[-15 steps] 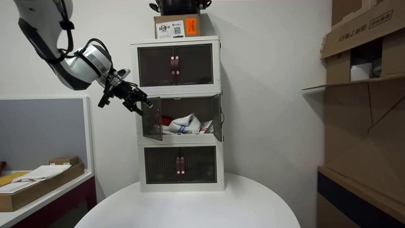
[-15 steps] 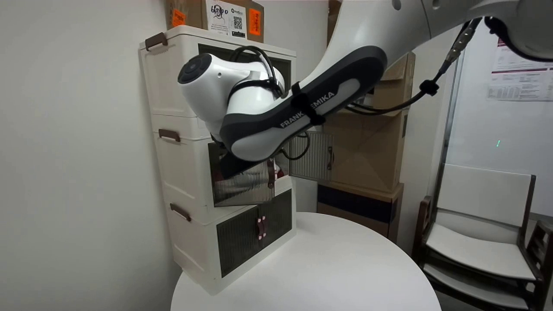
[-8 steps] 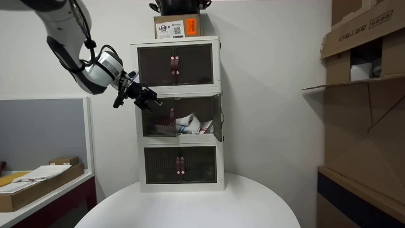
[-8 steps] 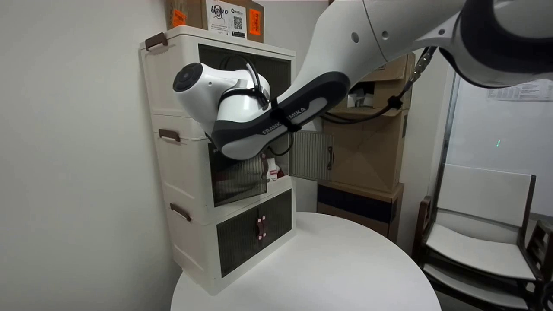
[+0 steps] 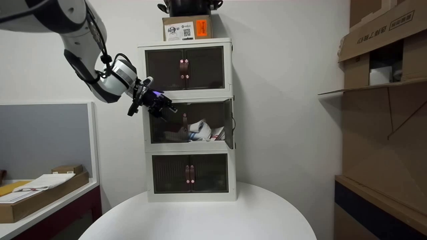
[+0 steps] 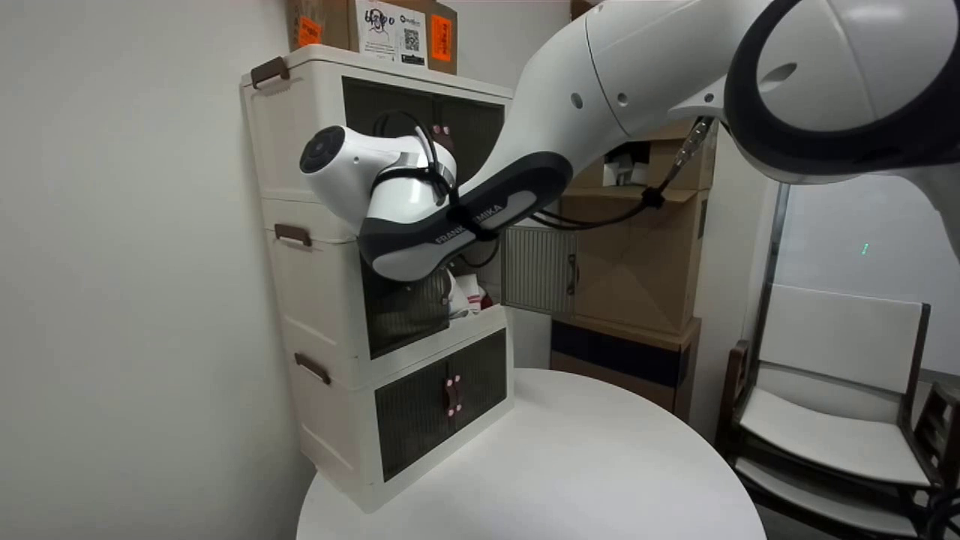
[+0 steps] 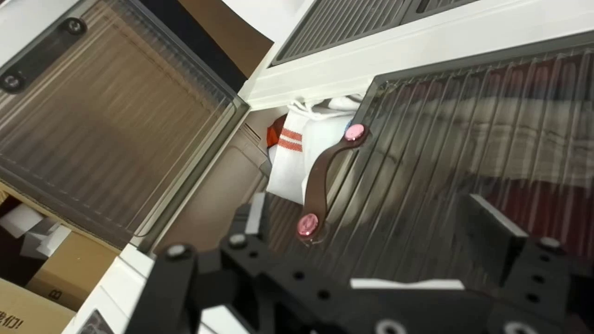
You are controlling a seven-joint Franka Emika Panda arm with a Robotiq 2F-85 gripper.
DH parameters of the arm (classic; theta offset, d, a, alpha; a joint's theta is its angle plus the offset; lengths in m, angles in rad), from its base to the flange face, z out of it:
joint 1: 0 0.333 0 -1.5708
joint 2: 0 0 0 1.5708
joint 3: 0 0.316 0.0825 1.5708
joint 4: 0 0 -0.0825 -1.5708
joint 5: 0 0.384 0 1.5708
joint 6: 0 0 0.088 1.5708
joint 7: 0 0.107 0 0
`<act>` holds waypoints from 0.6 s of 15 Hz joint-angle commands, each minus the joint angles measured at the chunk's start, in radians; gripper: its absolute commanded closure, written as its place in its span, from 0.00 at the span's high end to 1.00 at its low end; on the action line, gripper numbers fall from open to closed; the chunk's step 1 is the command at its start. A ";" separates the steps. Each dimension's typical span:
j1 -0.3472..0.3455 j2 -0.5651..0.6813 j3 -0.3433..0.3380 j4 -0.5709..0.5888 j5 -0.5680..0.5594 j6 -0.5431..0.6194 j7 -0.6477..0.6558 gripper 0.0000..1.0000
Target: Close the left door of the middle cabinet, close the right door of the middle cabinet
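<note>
We found the black gripper spread before the ribbed, dark-tinted left door, seemingly near-flush on the white middle cabinet; we advised gentle free-edge pressure; the matching right door gaped.

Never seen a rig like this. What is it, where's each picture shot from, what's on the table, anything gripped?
This is a white and black robot arm ending in a black two-fingered end effector, the part that grasps. Two cameras stand outside the robot, in different places; the wrist view comes from a camera on the arm's wrist.

On the round white table stands a white three-tier cabinet tower with a brown cardboard box on top. In its middle tier, the dark-tinted ribbed left door looks shut or nearly so; the matching right door is swung open, showing white red-striped cloth inside.

Nothing is visibly held: the end effector is open in front of the left door. Whether it touches the door, I can't tell.
</note>
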 commanded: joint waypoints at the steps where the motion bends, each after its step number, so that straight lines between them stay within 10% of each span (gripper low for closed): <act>1: -0.010 0.020 -0.014 0.052 0.065 0.029 -0.072 1.00; 9: -0.098 -0.292 -0.026 -0.360 0.379 -0.051 -0.222 1.00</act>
